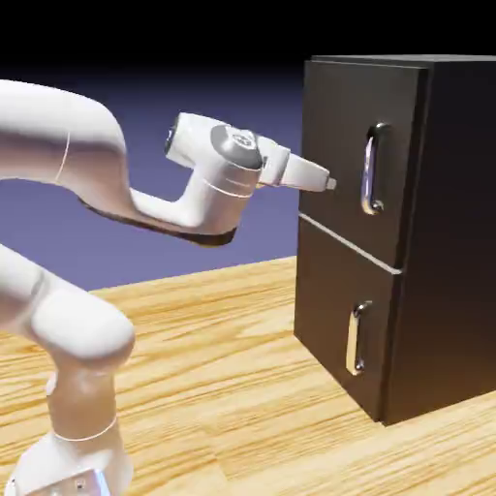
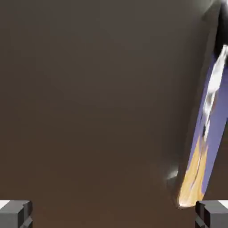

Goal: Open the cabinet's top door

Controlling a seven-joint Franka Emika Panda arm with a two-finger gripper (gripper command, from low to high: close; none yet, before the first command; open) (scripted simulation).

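- The cabinet (image 1: 426,232) stands upright on the wooden table (image 1: 223,387), toward the table's right side in the exterior view, its dark front turned toward the arm.
- The top door (image 1: 360,160) fills the upper part of that front and lies flush with the cabinet, shut; a thin pale seam divides it from the lower door (image 1: 344,325) beneath.
- A long upright silver handle (image 1: 372,170) sits on the top door near its right edge; a shorter handle (image 1: 356,339) sits on the lower door, roughly under it.
- The white arm (image 1: 87,174) rises from the table's lower left corner and bends across toward the cabinet, with the hand held about level.
- The gripper (image 1: 327,182) points at the top door's left part, at about the height of the long handle's lower half, near the door's face; whether it touches the panel cannot be told.
- It lies left of the long handle, apart from it.
- In the hand view the two grey fingertips (image 2: 15,213) stand far apart at the bottom corners, spread wide, with nothing between them.
- Dark brown door surface fills nearly all of the hand view; a bright slanted strip with a silvery reflection runs down its right side.
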